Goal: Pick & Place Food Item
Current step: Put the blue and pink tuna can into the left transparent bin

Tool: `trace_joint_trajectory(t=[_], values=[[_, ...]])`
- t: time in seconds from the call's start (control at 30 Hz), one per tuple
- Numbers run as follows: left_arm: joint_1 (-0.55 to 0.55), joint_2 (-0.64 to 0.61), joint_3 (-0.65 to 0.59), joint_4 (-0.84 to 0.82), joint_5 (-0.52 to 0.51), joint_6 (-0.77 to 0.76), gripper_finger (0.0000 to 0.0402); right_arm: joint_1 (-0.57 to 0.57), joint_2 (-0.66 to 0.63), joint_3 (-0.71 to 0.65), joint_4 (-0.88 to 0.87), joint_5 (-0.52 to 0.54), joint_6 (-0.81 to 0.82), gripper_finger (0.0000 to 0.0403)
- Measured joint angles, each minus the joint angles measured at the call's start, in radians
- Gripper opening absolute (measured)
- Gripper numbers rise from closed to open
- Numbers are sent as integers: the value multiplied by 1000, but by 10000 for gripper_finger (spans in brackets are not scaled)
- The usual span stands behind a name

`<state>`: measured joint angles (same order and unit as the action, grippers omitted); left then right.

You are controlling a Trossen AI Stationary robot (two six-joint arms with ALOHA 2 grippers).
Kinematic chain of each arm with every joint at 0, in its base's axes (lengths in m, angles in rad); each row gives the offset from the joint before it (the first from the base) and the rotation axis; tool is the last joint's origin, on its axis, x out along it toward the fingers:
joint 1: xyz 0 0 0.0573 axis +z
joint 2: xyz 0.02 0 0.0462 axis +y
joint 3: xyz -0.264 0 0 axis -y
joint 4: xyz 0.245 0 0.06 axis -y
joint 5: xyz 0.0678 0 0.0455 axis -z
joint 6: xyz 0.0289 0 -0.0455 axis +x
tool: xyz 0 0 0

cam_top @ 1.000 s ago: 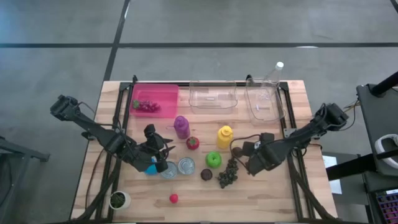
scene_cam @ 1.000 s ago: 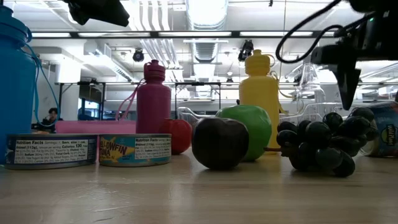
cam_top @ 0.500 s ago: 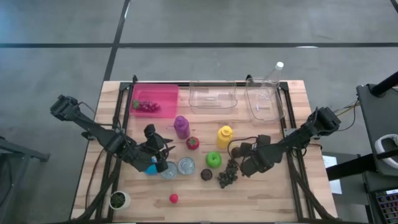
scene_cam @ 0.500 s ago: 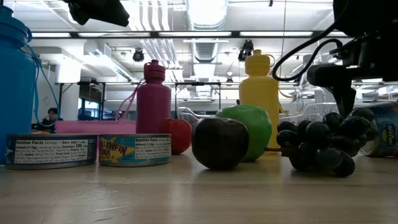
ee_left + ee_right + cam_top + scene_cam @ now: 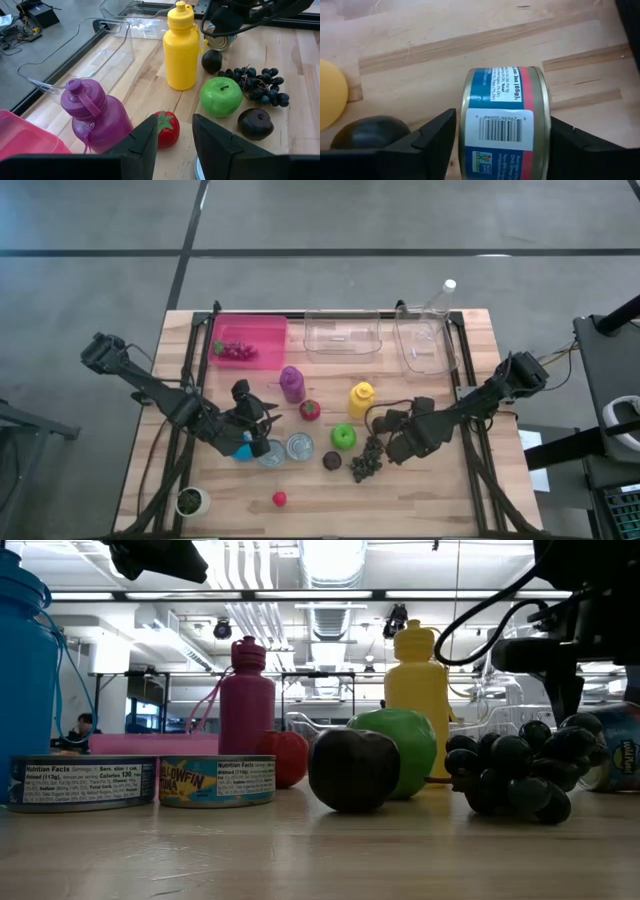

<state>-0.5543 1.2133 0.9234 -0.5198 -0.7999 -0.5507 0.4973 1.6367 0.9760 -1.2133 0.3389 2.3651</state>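
A small can (image 5: 505, 115) with a blue and pink label lies on its curved side on the table, right of the black grapes (image 5: 367, 462). In the low view the can (image 5: 625, 755) shows at the right edge. My right gripper (image 5: 505, 132) comes down over it at the right of the table (image 5: 395, 442), closing on the can. My left gripper (image 5: 175, 135) hovers open over the blue bottle (image 5: 243, 448) and two flat cans (image 5: 288, 448), with nothing between its fingers. My right gripper has the can between its two fingers (image 5: 437, 135), one at each flat end (image 5: 462, 125). It comes from above, slanting steeply down, with the can's axis running from finger to finger. The can's curved wall rests on the table.
Near the can stand a yellow bottle (image 5: 361, 398), a green apple (image 5: 343, 435) and two dark plums (image 5: 332, 461). A purple bottle (image 5: 291, 383) and a red fruit (image 5: 310, 410) are farther left. A pink bin (image 5: 247, 340) and two clear bins (image 5: 343, 335) line the far edge.
My right gripper has sunk a little and shifted slightly toward the table's left, coming down around the can. The can and the other things have stayed in place.
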Motion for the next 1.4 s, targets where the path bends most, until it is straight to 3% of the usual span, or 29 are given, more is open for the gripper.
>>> trace_joint_trajectory(t=[0.27, 0.57, 0.8, 1.4], values=[[0, 0, 0, 0, 0, 0, 126, 0, 0, 0, 2, 0, -120, 190], [0, 0, 0, 0, 0, 0, 125, 0, 0, 0, -2, -3, -116, 209], [0, 0, 0, 0, 0, 0, 129, 0, 0, 0, 0, -3, -116, 192], [0, 0, 0, 0, 0, 0, 130, -1, 0, 0, -4, -3, -122, 193]])
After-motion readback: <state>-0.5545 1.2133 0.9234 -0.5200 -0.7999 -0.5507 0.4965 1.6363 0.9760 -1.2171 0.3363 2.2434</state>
